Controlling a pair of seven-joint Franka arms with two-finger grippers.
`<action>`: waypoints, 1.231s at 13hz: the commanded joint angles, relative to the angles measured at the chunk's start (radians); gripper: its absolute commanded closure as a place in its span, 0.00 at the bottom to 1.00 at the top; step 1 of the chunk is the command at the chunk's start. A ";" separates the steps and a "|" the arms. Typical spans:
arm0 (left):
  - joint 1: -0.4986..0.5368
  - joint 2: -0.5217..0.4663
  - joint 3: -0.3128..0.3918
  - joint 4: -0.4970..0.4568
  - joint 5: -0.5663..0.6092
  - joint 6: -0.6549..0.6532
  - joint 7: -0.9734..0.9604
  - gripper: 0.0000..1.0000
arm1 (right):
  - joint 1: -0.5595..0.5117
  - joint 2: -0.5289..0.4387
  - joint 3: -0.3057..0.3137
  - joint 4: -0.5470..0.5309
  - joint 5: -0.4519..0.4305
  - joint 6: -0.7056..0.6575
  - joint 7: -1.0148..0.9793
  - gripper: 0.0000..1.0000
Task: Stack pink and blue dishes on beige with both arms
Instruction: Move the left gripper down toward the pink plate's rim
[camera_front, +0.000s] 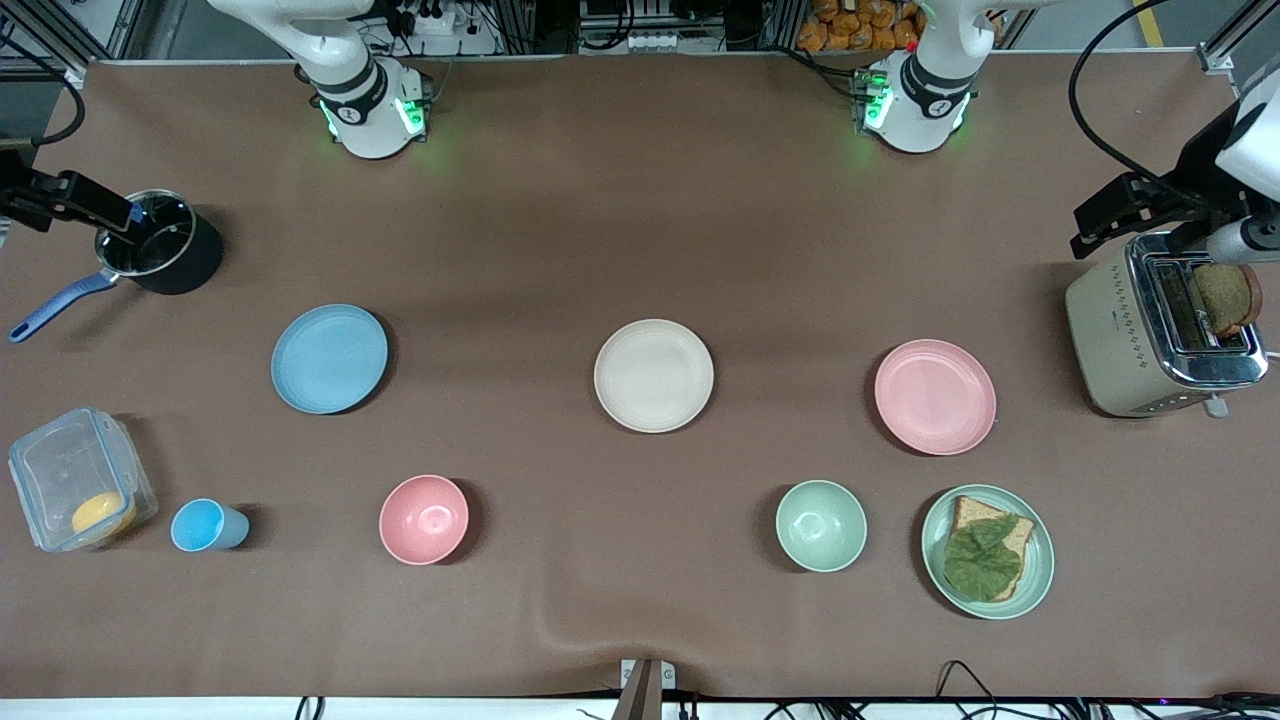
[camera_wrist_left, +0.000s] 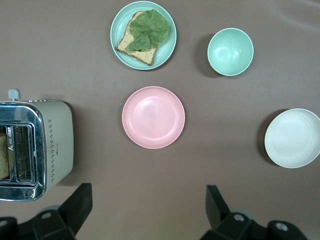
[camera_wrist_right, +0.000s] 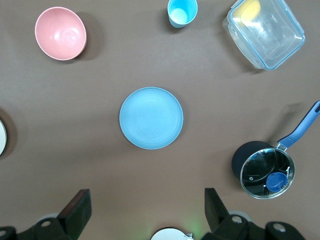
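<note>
Front view: three flat plates lie in a row across the middle of the brown table (camera_front: 640, 200). The blue plate (camera_front: 329, 358) sits at center left of the frame, the beige plate (camera_front: 654, 375) at center, and the pink plate (camera_front: 935, 396) at center right; all three are well apart and bare, with nothing stacked. Lower in the frame, nearer the camera, stand a blue cup (camera_front: 205, 526), a pink bowl (camera_front: 424, 519), a green bowl (camera_front: 821, 525) and a green plate (camera_front: 1030, 590) bearing a bread slice (camera_front: 990, 545) topped with a lettuce leaf (camera_front: 983, 558). Both bowls appear empty. None of these lies between the plates.

At lower left a clear lidded box (camera_front: 70, 470) holds a yellow-orange piece. At upper left a dark saucepan (camera_front: 160, 255) with a blue handle stands beside the frame edge; at the right edge a toaster (camera_front: 1150, 335) carries a slice of bread in its slot.

The left gripper (camera_wrist_left: 147, 205) shows in the left wrist view with fingers spread wide, high over bare table beside the pink plate and holding nothing. The right gripper (camera_wrist_right: 145, 207) shows in the right wrist view, likewise spread and empty, over bare table beside the blue plate.

The right wrist view shows a blue knob on the saucepan's glass lid.
</note>
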 joint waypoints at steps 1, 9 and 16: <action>-0.009 -0.007 0.009 0.006 0.012 -0.032 0.027 0.00 | -0.004 -0.021 0.006 -0.016 -0.007 -0.005 0.012 0.00; 0.004 0.022 0.004 -0.245 0.061 0.206 0.039 0.00 | -0.004 -0.021 0.006 -0.016 -0.007 -0.005 0.012 0.00; 0.115 0.140 0.001 -0.623 0.061 0.753 0.040 0.00 | -0.007 -0.002 0.005 -0.013 -0.001 0.007 0.008 0.00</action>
